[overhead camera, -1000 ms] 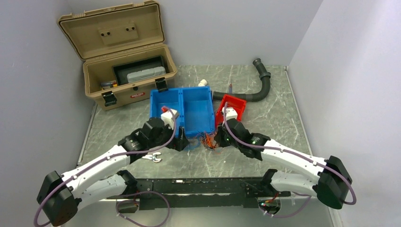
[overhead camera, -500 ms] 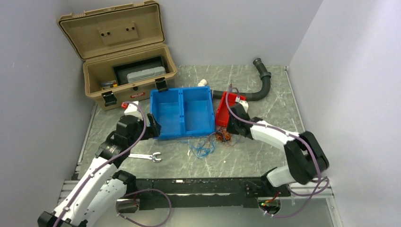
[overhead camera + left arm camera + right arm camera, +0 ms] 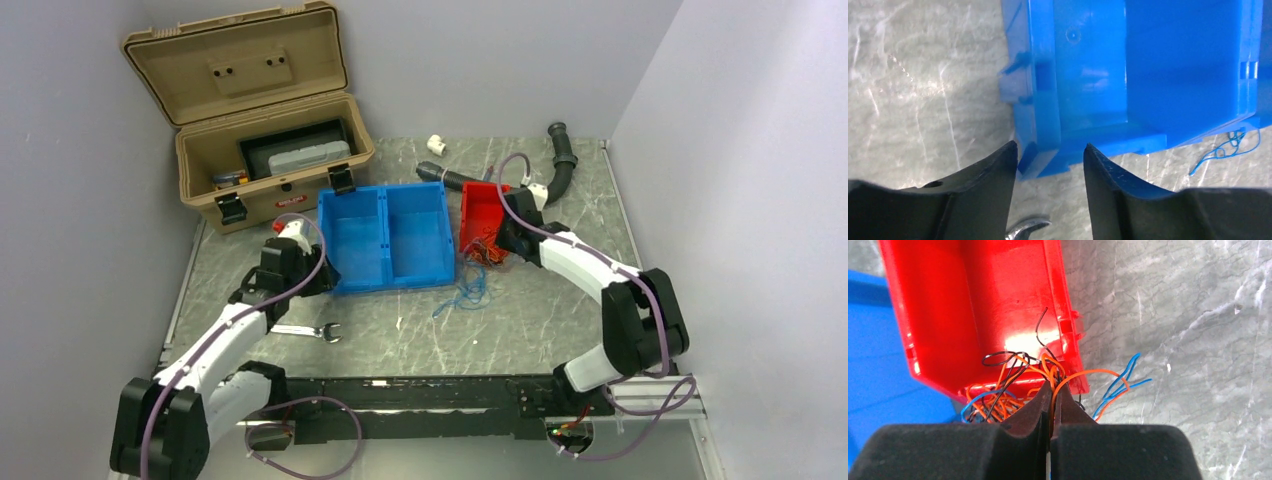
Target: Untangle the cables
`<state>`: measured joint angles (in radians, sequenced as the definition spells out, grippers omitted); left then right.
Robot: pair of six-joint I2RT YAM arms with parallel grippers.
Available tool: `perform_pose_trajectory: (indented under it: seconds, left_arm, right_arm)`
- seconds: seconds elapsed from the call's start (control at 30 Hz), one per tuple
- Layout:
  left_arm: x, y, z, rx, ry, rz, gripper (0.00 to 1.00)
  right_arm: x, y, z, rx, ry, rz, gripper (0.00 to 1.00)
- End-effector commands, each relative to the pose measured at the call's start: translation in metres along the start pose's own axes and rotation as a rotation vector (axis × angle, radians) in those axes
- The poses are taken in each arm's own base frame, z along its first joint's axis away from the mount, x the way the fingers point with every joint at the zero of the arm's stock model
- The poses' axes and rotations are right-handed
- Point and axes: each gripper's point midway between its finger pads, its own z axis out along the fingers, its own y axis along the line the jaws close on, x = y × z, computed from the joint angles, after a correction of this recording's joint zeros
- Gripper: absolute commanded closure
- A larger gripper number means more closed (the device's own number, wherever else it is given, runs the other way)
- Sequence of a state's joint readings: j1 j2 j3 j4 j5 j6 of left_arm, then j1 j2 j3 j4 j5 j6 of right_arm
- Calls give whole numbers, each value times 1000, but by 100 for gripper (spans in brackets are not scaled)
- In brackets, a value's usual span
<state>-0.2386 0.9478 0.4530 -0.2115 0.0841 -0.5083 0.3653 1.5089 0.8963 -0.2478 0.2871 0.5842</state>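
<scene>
The cables are split into two bunches. A bunch of orange and black wires (image 3: 489,254) hangs over the near end of the red bin (image 3: 478,205). A loose clump of blue wires (image 3: 463,294) lies on the table in front of the blue bin (image 3: 385,235). My right gripper (image 3: 500,240) is shut on the orange and black wires (image 3: 1013,390) at the red bin's (image 3: 973,300) near rim; a few blue strands (image 3: 1120,385) trail to its right. My left gripper (image 3: 1050,150) is open and empty at the blue bin's (image 3: 1148,65) near left corner. The blue wires (image 3: 1228,147) lie far to its right.
A silver wrench (image 3: 310,331) lies near the left arm, its tip in the left wrist view (image 3: 1028,227). An open tan toolbox (image 3: 260,150) stands at the back left. A black corrugated hose (image 3: 562,165) and a white fitting (image 3: 436,145) lie behind the bins.
My right gripper moved back to the red bin with the orange and black wires, leaving the blue wires on the table. My left gripper withdrew to the blue bin's left corner. The hose shifted.
</scene>
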Motion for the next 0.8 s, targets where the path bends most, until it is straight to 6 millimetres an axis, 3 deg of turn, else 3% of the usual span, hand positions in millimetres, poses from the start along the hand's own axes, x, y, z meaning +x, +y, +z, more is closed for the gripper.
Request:
perform_pose_trajectory:
  seconds: [0.0, 0.1, 0.17, 0.43, 0.53, 0.63, 0.77]
  left_arm:
    - [-42, -40, 4, 172, -118, 82, 54]
    - [-47, -47, 12, 174, -98, 130, 72]
    - [-46, -56, 20, 180, -74, 161, 77]
    - [-43, -117, 48, 237, -34, 242, 79]
    - [-37, -137, 62, 261, 4, 274, 86]
    - [-38, -150, 72, 272, 13, 264, 82]
    - [-53, -168, 92, 249, 43, 250, 79]
  right_arm:
    - [-22, -1, -31, -32, -83, -11, 100]
    - [-19, -11, -46, -22, -92, -15, 100]
    - [-21, -16, -60, -29, -114, -12, 100]
    - [-16, -26, -91, -55, -110, -11, 100]
    - [-12, -26, -97, -76, -107, -7, 100]
    - [-9, -24, -100, -98, -96, -10, 100]
    - [-1, -24, -101, -107, -69, -13, 100]
